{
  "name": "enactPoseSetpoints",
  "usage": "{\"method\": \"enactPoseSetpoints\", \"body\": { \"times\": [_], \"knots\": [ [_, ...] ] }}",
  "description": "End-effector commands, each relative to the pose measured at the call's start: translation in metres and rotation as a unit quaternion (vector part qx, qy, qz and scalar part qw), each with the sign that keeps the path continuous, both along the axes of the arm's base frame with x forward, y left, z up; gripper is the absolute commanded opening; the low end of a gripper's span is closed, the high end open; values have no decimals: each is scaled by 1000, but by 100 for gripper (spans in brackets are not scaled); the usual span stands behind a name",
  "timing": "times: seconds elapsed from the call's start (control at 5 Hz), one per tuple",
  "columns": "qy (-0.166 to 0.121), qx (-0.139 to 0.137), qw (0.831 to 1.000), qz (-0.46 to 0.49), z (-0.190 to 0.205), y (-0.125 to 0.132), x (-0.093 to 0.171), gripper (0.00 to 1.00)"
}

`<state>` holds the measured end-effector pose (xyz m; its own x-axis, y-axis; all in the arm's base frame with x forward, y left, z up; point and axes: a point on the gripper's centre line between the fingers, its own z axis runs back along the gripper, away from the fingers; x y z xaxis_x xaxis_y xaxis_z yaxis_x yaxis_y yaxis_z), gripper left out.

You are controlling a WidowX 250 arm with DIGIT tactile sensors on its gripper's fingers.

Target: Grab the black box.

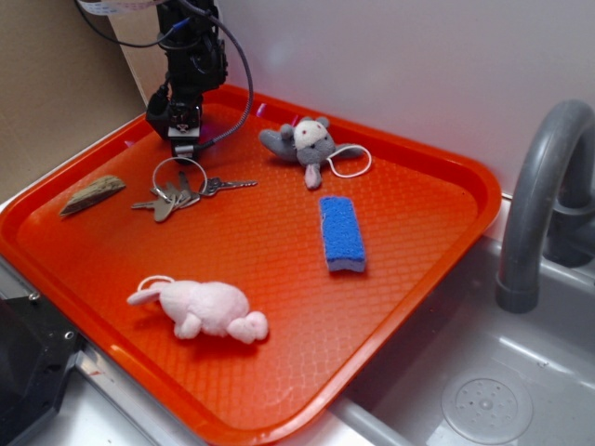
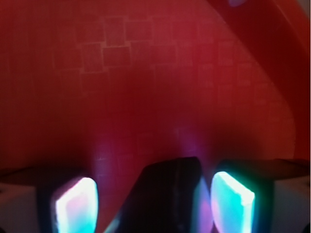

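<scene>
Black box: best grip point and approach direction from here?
Come straight down. The black box sits tilted between the fingers on the tray; pinch its two long side faces mid-length. Wrist view shows gaps either side, so gripper looks not yet closed.

In the exterior view the arm [image 1: 191, 56] runs off the top edge, and the black box cannot be made out beneath it. In the wrist view the black box [image 2: 167, 194] (blurred, dark) is cut by the bottom edge, so whether the jaws touch it cannot be told.
</scene>
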<state>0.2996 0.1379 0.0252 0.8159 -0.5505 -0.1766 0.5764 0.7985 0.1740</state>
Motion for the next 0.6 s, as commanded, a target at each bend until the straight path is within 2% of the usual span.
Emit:
{"method": "enactPoseSetpoints", "body": {
  "times": [0.0,0.2,0.4],
  "knots": [
    [-81,53,991,91,30,-4,-4,0],
    [-108,80,984,115,64,-8,-6,0],
    [-127,79,977,154,97,-28,-5,0]
  ]
}}
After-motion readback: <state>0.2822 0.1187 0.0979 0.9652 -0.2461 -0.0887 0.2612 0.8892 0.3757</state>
